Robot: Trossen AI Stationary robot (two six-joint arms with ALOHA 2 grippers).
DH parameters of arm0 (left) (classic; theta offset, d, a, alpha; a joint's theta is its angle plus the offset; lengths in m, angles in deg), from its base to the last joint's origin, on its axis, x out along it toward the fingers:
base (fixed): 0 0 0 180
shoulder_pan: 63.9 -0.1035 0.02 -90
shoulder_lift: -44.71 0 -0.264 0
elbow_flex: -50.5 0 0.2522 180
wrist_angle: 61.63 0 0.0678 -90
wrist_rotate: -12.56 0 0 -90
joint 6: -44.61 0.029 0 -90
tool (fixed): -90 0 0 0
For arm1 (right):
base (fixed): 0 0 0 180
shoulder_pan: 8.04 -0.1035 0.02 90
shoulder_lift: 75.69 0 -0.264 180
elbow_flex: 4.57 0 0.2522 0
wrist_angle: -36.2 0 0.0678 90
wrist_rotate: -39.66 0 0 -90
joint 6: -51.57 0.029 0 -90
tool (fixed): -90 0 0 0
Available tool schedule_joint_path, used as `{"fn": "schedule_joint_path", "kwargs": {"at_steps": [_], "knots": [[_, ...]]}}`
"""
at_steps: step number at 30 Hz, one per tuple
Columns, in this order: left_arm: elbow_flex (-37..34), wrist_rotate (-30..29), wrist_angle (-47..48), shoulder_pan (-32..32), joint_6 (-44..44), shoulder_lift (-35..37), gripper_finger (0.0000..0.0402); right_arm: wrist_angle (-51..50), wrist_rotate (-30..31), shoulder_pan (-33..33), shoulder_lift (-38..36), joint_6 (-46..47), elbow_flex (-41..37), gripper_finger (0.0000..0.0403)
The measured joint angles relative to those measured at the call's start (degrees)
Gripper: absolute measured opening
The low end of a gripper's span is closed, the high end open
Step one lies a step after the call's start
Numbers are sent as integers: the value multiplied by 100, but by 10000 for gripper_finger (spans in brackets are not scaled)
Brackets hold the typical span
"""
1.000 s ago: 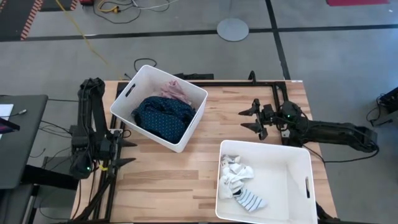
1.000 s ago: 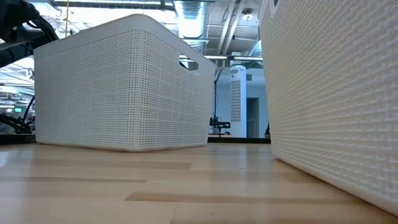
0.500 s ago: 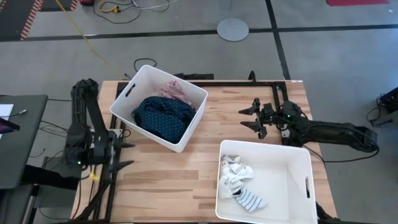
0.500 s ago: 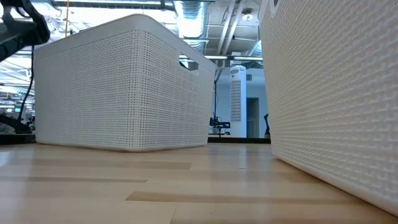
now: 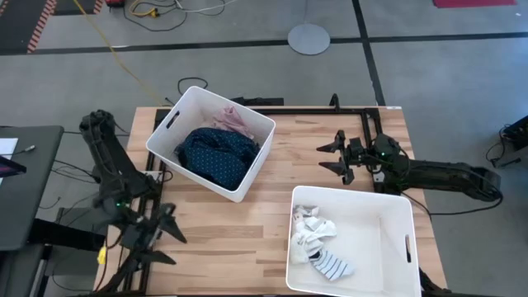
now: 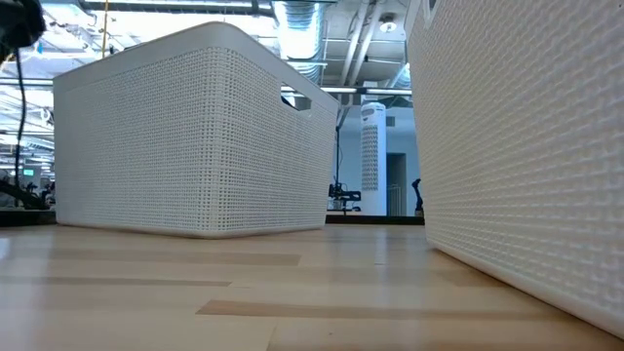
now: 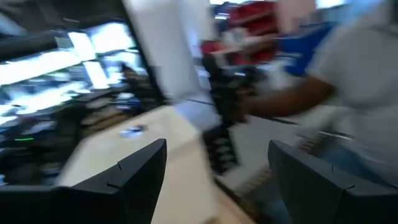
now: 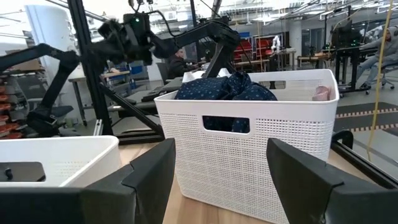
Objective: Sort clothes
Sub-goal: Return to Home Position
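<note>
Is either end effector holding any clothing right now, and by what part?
Nothing is held: the left end effector and right end effector are both open and empty.

High view: I see even light from overhead. The desk [image 5: 272, 206] is bright, with a short soft shadow under the upper white bin [image 5: 210, 140]. Low view: ceiling lamps [image 6: 302, 15] glare behind the bins, and the nearest desk boards look soft. Left wrist view: everything past the left hand [image 7: 217, 179] is streaked with blur, bright patches blown out. Right wrist view: clear and evenly lit.
</note>
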Motion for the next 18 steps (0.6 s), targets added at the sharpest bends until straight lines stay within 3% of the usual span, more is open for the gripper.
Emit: {"fn": "schedule_joint_path", "kwargs": {"at_steps": [3,7,12,18], "knots": [[-209,973,115,-525,-394,14,274,1,0,-8,-1,-4,0,269],[-727,1726,20,-1277,-764,11,274,3,0,14,-1,-4,0,269],[-1657,2902,-900,-2189,-1332,9,274,1,0,10,0,-1,0,269],[-2885,3323,-2330,-2801,-1743,14,274,-19,-2,10,-1,-12,2,269]]}}
